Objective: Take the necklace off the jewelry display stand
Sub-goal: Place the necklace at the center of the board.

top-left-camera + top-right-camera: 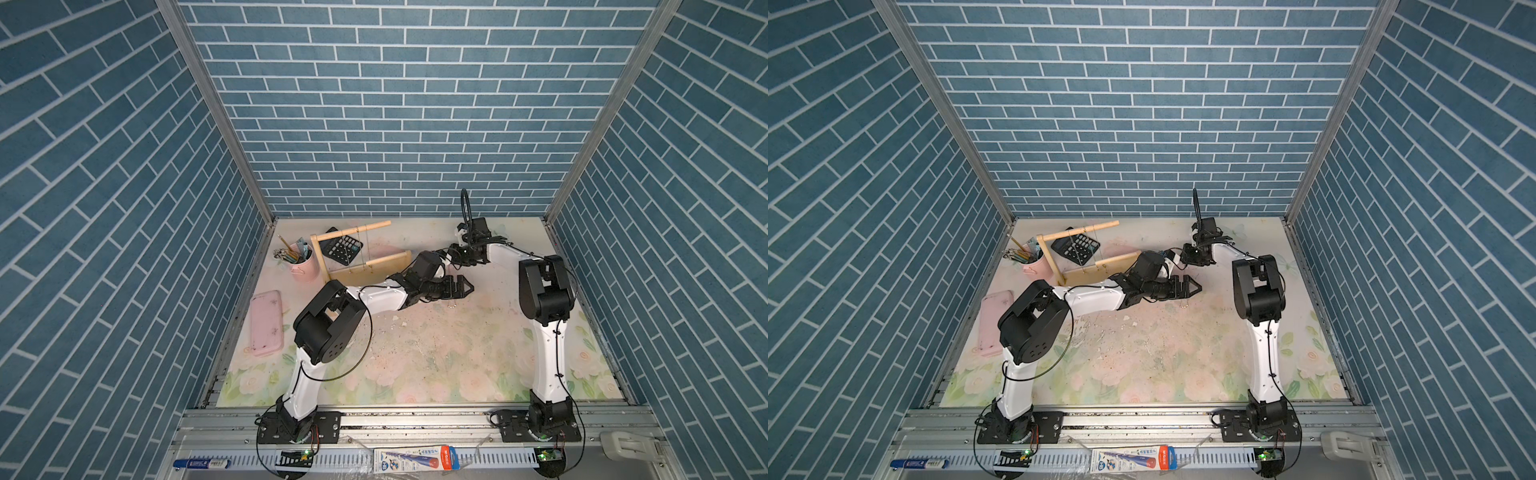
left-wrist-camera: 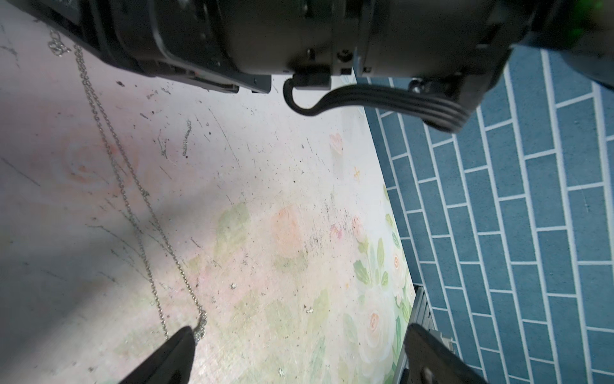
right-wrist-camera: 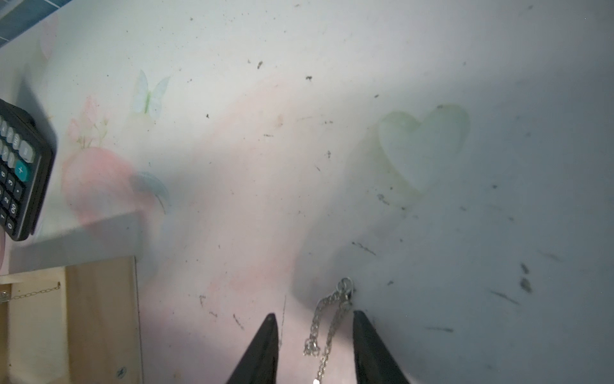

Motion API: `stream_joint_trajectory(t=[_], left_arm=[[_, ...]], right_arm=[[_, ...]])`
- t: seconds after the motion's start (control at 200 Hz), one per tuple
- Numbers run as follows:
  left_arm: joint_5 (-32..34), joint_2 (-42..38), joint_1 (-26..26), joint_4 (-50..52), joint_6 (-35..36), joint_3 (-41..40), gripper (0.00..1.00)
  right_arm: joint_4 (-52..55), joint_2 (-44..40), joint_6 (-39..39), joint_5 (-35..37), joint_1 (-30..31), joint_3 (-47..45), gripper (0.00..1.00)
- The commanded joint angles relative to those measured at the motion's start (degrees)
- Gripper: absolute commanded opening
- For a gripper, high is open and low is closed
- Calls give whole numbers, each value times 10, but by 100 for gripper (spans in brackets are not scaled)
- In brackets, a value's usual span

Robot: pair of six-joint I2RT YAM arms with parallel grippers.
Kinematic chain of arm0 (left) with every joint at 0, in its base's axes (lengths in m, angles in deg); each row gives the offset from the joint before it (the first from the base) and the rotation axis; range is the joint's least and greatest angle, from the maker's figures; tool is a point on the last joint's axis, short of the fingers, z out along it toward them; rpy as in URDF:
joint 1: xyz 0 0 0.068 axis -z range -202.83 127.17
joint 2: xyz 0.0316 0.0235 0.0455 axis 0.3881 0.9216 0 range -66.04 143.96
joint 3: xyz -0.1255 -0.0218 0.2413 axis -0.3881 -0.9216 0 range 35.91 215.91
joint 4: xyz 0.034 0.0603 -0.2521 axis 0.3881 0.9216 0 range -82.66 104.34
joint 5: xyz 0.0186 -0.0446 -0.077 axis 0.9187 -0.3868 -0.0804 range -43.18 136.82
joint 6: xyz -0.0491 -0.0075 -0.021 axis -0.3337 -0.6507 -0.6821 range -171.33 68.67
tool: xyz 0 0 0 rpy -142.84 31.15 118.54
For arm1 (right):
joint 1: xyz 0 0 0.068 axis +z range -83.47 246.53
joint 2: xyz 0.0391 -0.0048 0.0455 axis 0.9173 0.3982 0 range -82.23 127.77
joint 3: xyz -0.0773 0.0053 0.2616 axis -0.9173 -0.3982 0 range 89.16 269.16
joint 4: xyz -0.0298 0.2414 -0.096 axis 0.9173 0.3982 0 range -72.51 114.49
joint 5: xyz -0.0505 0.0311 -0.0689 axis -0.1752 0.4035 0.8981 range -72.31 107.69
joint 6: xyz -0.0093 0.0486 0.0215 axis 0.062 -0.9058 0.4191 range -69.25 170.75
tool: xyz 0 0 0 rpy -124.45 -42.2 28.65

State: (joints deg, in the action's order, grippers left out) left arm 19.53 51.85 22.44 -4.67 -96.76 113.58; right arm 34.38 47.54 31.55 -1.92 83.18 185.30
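Observation:
A thin silver necklace [image 2: 109, 149] lies loose on the floral tabletop. Its clasp end [image 3: 334, 309] rests between the fingertips of my right gripper [image 3: 314, 316], whose jaws stand apart without touching the chain. Its other end lies beside one fingertip [image 2: 181, 345] of my left gripper [image 2: 299, 329], which is wide open and holds nothing; in both top views it [image 1: 465, 286] hovers low at mid-table. The pale wooden jewelry display stand [image 1: 361, 274] stands at the back left, its tray corner [image 3: 99, 316] close to my right gripper. Fine chains [image 1: 358, 249] hang from its bars.
A black calculator [image 1: 343, 249] lies behind the stand and shows in the right wrist view as well [image 3: 20, 173]. A pink pencil cup [image 1: 301, 264] stands left of the stand. A pink case [image 1: 266, 324] lies by the left wall.

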Motion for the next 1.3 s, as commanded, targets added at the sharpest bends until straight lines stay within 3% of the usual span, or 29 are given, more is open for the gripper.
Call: stream_joint_trajectory(t=[0.0,0.105,0.46,0.685,0.875,1.11,1.295], left_arm=[[-4,10,3,-20,-9,9,99],[-3,9,3,-19,-10,7,99],[0,-24,10,3,4,-3,99],[18,-70,19,39,27,-13,99],[52,-138,22,130,84,1,99],[176,-234,19,321,210,53,99],[331,-305,12,413,268,68,100]], right_arm=[[14,-26,5,-8,-4,8,43],[17,-31,6,-7,-4,8,46],[19,-95,5,8,-11,-16,77],[13,-164,-11,21,-18,-52,81],[7,-228,-34,27,-25,-72,84],[-5,-304,-52,12,-24,-66,84],[-25,-343,-76,-2,-5,-50,85]])
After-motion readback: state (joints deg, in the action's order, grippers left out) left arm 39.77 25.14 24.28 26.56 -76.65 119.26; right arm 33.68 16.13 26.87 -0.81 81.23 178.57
